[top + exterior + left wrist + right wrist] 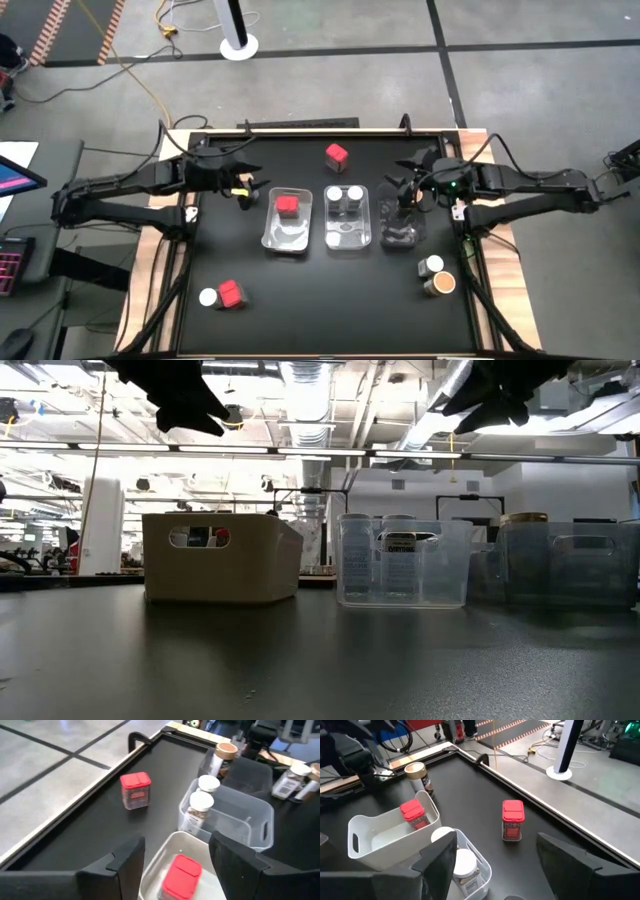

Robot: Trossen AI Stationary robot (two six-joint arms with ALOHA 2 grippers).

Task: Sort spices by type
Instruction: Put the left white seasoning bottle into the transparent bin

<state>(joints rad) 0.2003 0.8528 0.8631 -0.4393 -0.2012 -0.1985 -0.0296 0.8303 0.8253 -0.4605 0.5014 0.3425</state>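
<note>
Our left gripper (172,865) hangs open and empty high up, to the left of the white tray (150,880). Right gripper (495,865) is empty too. Closing now would grab nothing. The high view shows the strays: a brown-lidded jar (440,284) and another red box (231,293).

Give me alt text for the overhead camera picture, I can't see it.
Three clear trays sit mid-table: the left one holds a red box, the middle one two white-lidded jars. More spices lie loose around them. The left pincer and right pincer, both open, hover beside the outer trays.
</note>
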